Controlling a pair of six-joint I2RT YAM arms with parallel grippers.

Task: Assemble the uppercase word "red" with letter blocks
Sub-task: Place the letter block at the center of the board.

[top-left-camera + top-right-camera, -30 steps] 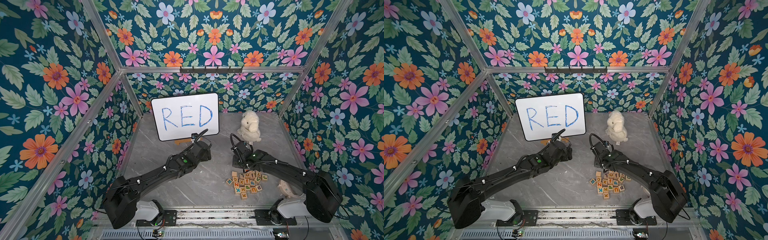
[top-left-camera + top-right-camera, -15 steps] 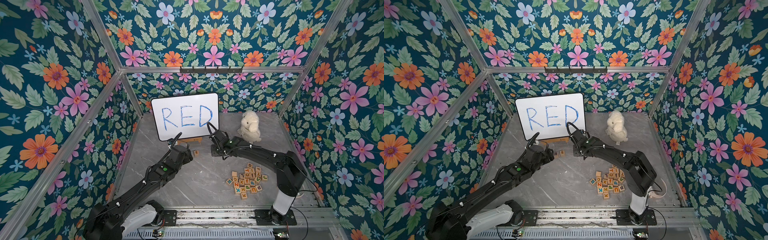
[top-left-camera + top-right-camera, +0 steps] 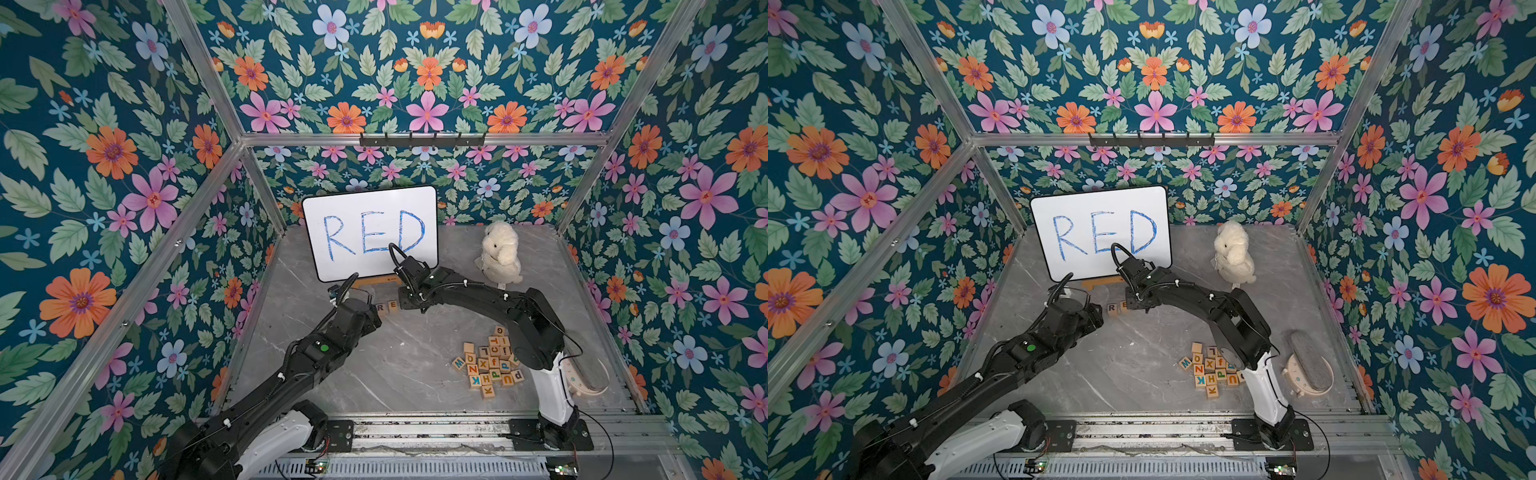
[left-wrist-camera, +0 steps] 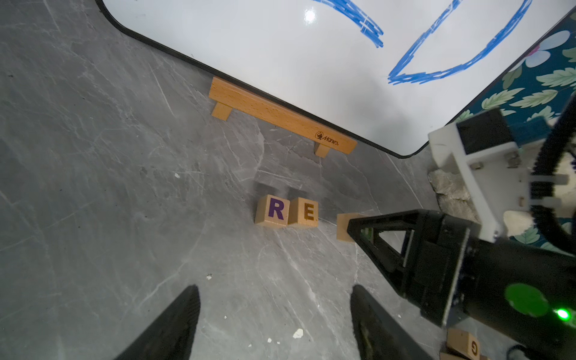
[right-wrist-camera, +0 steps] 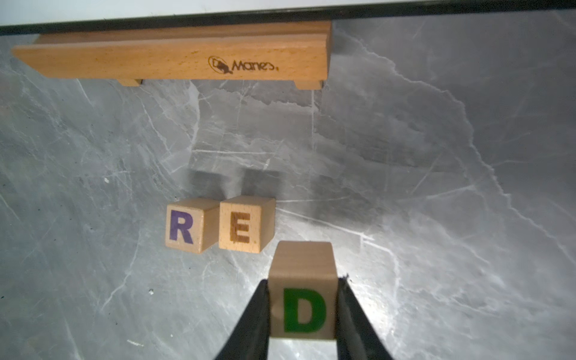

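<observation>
While the right gripper [image 5: 304,280] clamps the D block [image 5: 304,311] by opposite sides, the left gripper [image 4: 274,290] gapes empty. Light, stiff wood should hold firm.

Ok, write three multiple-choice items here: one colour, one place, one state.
1. The letter on the R block is: A) green B) purple C) blue
2. The D block is: A) in the right gripper, beside the E block but apart from it B) stacked on the E block C) touching the R block
3. The left gripper is: A) shut on the R block B) shut on the E block C) open, empty

B, purple shows in both wrist views; A, black fingers clamp it; C, its fingers stand apart.
</observation>
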